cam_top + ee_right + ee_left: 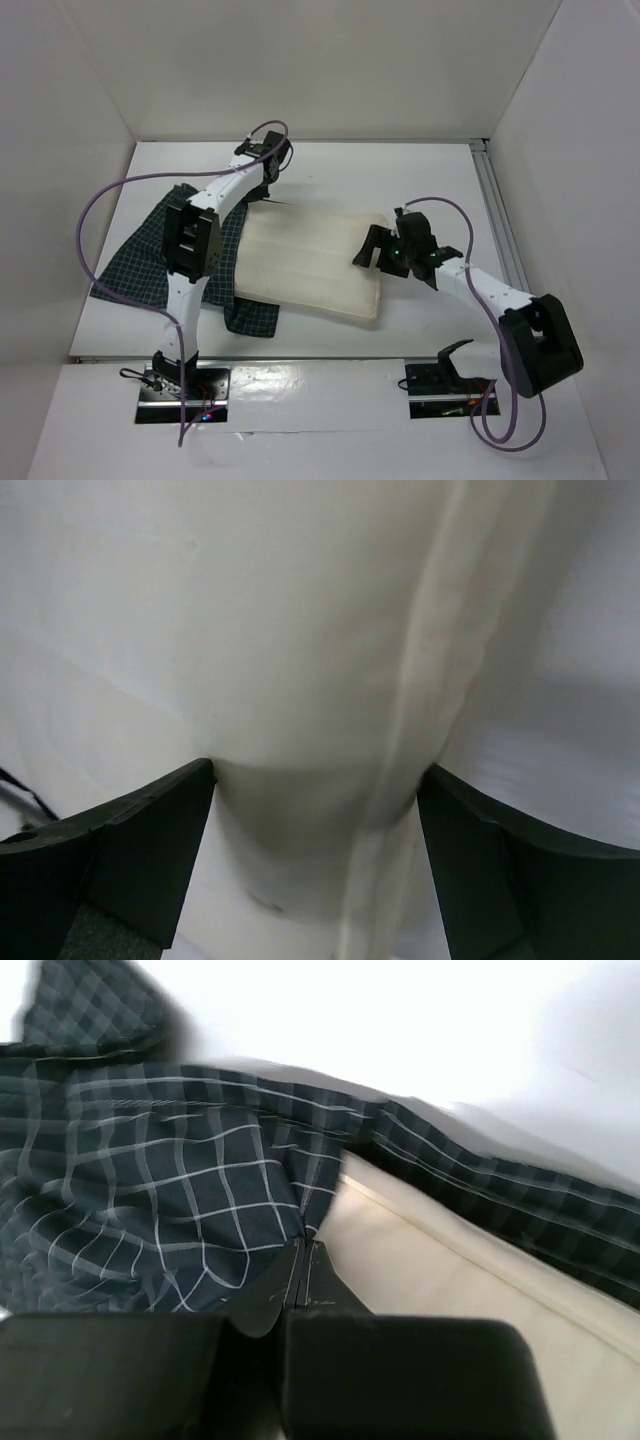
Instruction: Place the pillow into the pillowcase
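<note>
The cream pillow (310,265) lies flat mid-table, its left end tucked into the mouth of the dark checked pillowcase (135,265), which spreads out to the left under my left arm. My left gripper (262,185) is at the pillowcase's far edge. In the left wrist view the left gripper (303,1248) is shut, pinching a fold of the pillowcase (180,1190) beside the pillow (440,1280). My right gripper (372,250) is at the pillow's right end. In the right wrist view the right gripper (315,780) is open wide and straddles the pillow (250,630), fingers (150,845) pressed against it.
White walls enclose the table on three sides. An aluminium rail (497,215) runs along the right edge. Purple cables (95,215) loop off both arms. The arm bases (185,385) sit at the near edge.
</note>
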You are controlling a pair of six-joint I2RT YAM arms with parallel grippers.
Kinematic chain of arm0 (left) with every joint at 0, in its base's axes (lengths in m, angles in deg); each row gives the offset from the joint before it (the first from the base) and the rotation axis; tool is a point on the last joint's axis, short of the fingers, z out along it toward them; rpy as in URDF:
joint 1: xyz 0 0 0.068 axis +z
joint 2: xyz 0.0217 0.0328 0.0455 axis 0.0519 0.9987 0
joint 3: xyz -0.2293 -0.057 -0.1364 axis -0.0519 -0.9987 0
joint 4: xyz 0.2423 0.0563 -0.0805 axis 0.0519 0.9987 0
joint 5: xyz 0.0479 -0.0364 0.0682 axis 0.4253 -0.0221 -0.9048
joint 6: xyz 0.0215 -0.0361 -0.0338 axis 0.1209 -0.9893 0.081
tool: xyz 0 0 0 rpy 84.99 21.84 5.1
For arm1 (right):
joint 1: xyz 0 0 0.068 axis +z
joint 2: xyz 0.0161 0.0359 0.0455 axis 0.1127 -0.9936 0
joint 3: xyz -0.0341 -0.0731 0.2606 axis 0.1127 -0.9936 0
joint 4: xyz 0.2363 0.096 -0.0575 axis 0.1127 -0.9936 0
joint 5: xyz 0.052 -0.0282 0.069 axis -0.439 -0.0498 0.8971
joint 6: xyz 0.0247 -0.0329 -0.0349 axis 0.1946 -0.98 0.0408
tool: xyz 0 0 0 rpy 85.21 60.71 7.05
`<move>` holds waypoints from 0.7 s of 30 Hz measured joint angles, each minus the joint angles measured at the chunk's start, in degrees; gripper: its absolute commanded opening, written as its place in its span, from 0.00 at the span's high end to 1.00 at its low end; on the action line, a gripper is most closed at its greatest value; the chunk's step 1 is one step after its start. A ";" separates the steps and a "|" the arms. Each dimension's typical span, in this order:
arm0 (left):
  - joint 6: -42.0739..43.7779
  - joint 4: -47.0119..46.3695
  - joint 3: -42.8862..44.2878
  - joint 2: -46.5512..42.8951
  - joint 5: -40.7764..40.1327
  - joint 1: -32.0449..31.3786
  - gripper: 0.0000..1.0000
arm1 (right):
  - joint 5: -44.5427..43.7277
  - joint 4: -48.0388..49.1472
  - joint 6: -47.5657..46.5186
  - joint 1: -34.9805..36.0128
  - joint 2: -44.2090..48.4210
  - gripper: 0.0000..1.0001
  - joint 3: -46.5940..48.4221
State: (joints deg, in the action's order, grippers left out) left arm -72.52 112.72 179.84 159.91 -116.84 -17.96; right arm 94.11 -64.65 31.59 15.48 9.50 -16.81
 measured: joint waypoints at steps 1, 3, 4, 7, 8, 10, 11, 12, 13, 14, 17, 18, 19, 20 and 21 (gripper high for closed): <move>1.11 -0.50 -0.04 -0.07 1.90 -0.11 1.00 | 1.53 1.90 0.15 0.00 -1.42 0.52 0.00; 3.67 -1.55 -0.31 -0.35 5.81 -0.66 1.00 | 4.24 5.75 0.63 0.02 -3.87 0.94 0.02; 4.63 -2.05 -0.42 -0.61 7.82 -1.18 1.00 | 5.35 6.97 0.96 0.15 -4.61 1.00 0.20; 7.76 -3.32 -0.46 -2.12 14.56 -3.28 1.00 | 5.92 6.34 0.26 0.39 -4.26 1.00 1.84; 8.50 -3.76 -0.46 -2.89 16.90 -4.04 1.00 | 5.70 5.42 -0.33 0.39 -3.58 1.00 2.47; 9.70 -4.68 -0.37 -4.74 21.79 -5.57 1.00 | 4.85 2.62 -1.40 0.39 -0.70 1.00 3.56; 9.84 -5.22 -0.15 -5.86 24.90 -6.51 1.00 | 4.28 0.59 -2.03 0.44 1.66 1.00 4.33; 9.70 -5.86 0.11 -6.78 27.67 -7.28 1.00 | 3.80 -0.98 -2.51 0.44 3.80 1.00 5.07; 9.51 -6.56 0.39 -7.74 30.53 -8.11 1.00 | 3.23 -2.45 -2.93 0.59 5.88 1.00 5.84; 9.33 -7.28 0.63 -8.52 32.98 -8.85 1.00 | 2.67 -3.72 -3.21 0.79 7.85 1.00 6.56; 7.65 -10.08 1.42 -9.86 38.73 -10.84 1.00 | 1.16 -6.14 -3.89 1.95 11.96 1.00 6.97; 6.93 -10.69 1.84 -9.86 39.58 -11.37 1.00 | 0.63 -6.64 -3.85 2.54 12.72 1.00 6.51; 6.27 -11.06 2.29 -9.55 40.09 -11.80 1.00 | 0.35 -7.10 -3.78 3.04 13.03 1.00 5.86; 5.77 -11.08 3.02 -8.98 40.33 -12.11 1.00 | -0.02 -7.21 -3.65 3.61 13.27 1.00 4.46; 4.96 -11.23 3.67 -8.37 40.44 -12.31 1.00 | -0.48 -7.69 -3.41 4.20 13.35 1.00 3.10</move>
State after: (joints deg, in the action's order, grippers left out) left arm -67.56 101.49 183.51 151.54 -76.40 -30.26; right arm 93.63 -72.34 28.18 19.68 22.86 -13.70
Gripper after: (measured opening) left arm 0.026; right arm 0.039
